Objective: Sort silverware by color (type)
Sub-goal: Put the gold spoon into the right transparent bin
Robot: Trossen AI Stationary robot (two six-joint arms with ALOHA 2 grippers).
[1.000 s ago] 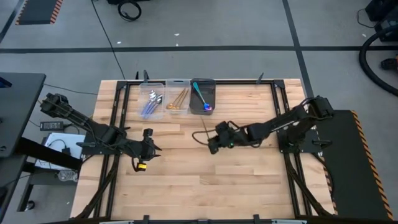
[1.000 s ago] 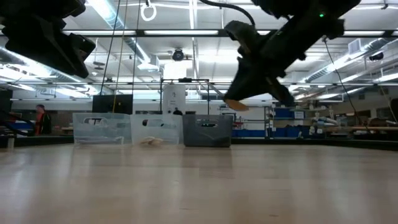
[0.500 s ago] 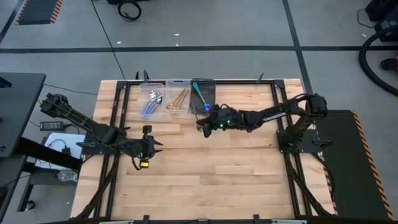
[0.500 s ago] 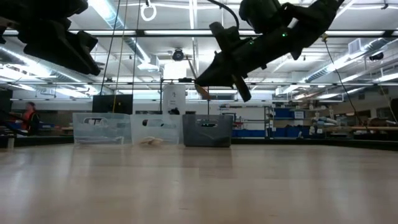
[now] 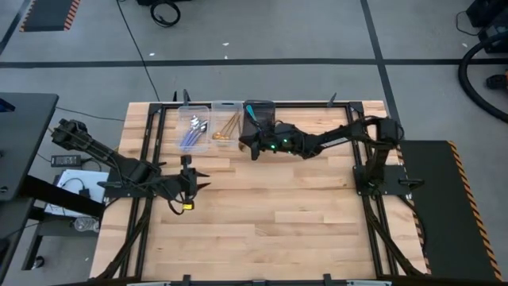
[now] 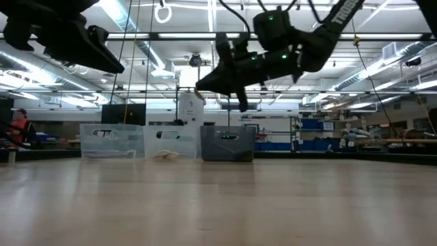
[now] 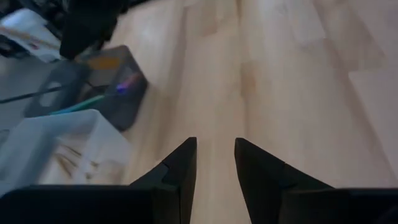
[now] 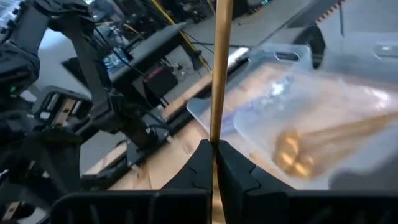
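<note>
Three bins stand in a row at the table's far edge. The clear bin (image 5: pixel 194 131) holds silver, lilac-handled spoons. The middle clear bin (image 5: pixel 228 127) holds gold spoons (image 8: pixel 311 146). The grey bin (image 5: pixel 259 121) holds a teal-handled spoon (image 7: pixel 93 102). My right gripper (image 5: pixel 248 146) hovers at the near side of the middle and grey bins, shut on a gold spoon (image 8: pixel 221 62). My left gripper (image 5: pixel 194 181) hangs open over the table's left part, with nothing between its fingers (image 7: pixel 180 168). My right gripper pinches the gold spoon's slim handle (image 8: pixel 216 138) between its two fingertips. The spoon stands across the fingertips, handle up and bowl below them, lifted clear of the table. Both its ends are out of the wrist view.
Bare wooden table lies from the bins to the near edge. A dark metal frame (image 5: pixel 349 127) runs around the table. Both arms hang well above the tabletop in the low view.
My right gripper has carried the gold spoon from the table's middle toward the far edge and leftward, up to the bins, and has turned as it went. My left gripper has stayed in place and swung its fingers toward the bins.
</note>
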